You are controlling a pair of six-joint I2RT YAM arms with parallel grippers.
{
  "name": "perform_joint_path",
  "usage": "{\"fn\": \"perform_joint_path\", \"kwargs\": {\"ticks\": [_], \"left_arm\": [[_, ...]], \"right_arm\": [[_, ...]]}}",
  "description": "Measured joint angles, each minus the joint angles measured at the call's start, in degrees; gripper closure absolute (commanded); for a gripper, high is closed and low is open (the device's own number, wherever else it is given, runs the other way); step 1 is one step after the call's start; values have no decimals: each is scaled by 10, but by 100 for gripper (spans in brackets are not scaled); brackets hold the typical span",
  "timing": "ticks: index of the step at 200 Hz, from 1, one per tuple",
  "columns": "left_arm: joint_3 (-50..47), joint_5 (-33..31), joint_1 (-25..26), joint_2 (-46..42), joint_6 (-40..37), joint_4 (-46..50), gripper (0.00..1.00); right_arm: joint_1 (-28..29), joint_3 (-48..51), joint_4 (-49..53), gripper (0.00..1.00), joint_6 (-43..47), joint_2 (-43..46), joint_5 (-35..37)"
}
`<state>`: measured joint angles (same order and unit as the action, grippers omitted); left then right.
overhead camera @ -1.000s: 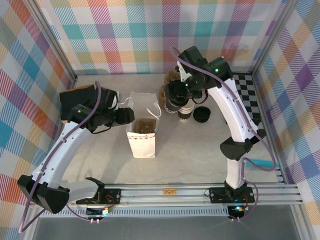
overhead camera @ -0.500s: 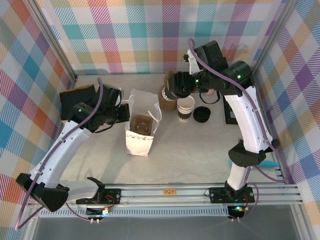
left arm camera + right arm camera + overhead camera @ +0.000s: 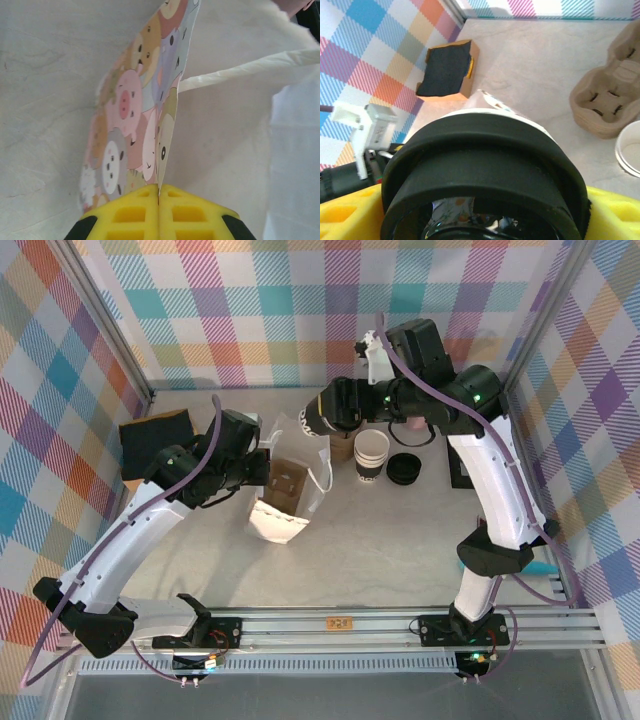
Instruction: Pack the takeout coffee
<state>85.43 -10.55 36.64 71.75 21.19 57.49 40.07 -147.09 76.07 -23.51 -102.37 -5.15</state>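
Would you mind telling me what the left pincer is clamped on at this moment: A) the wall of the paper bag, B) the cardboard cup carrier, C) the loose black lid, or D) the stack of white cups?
A: in the left wrist view the left pincer is shut flat on the thin, animal-printed wall of the paper bag, with nothing else between its yellow tips.

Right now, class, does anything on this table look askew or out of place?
The white paper bag leans tilted instead of standing upright, its rim pinched between the left arm's yellow fingers. Nothing looks spilled.
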Motion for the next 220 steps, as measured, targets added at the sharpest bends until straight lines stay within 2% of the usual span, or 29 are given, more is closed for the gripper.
{"fn": "perform_joint_path", "kwargs": {"ticks": [96,126,148,220], "left_arm": [[-6,-16,30,2,13,-2,100],[-17,-13,30,-3,23,-6,100],[-28,-11,31,-16,31,-7,100],[-66,-5,47,-87,36,-20,100]], "right_arm": [[41,177,-55,22,-17,17,-7],[54,191,-67,22,-18,18,0],[71,202,-76,23,-18,21,9],[111,334,-98,23,-40,64,43]]}}
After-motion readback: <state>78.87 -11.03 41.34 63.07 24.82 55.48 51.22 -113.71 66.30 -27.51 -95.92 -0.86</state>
